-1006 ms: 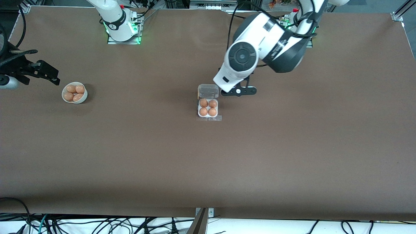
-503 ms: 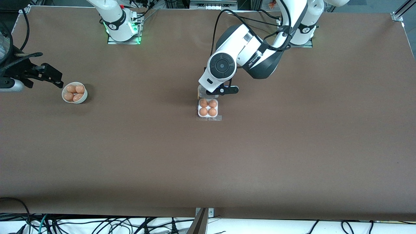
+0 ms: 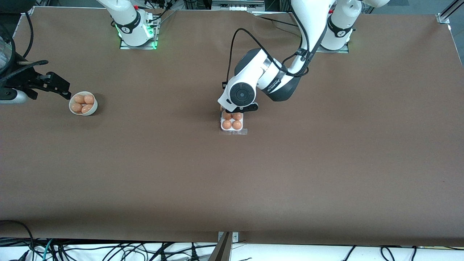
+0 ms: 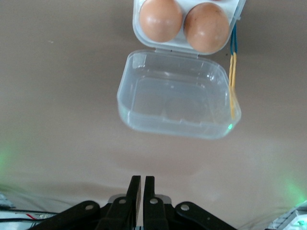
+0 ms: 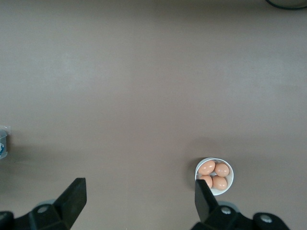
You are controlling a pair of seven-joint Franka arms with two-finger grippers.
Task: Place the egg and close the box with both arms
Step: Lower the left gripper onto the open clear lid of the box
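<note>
Your left gripper (image 4: 139, 191) is hanging over the counter (image 3: 326, 163) just at the open lid (image 4: 177, 103), its fingers (image 4: 134, 191) pressed together with nothing between them. In the left wrist view you are looking past those closed tips at the clear lid lying flat and open, hinged to the white box (image 3: 232, 122), with two eggs (image 4: 160, 19) showing in the cups nearest the hinge. From the front camera your left arm's wrist is covering the lid, and the box is sitting near the middle of the counter with all four cups filled; the lid lies on the side toward the arms' bases.

Your right gripper (image 5: 139, 196) is waiting up over the right arm's end of the counter, jaws standing wide and empty. Its wrist view is looking down on a round white bowl (image 3: 83, 103) holding four more eggs (image 5: 214, 174). That bowl is resting near the counter's edge at the right arm's end, well apart from the box.
</note>
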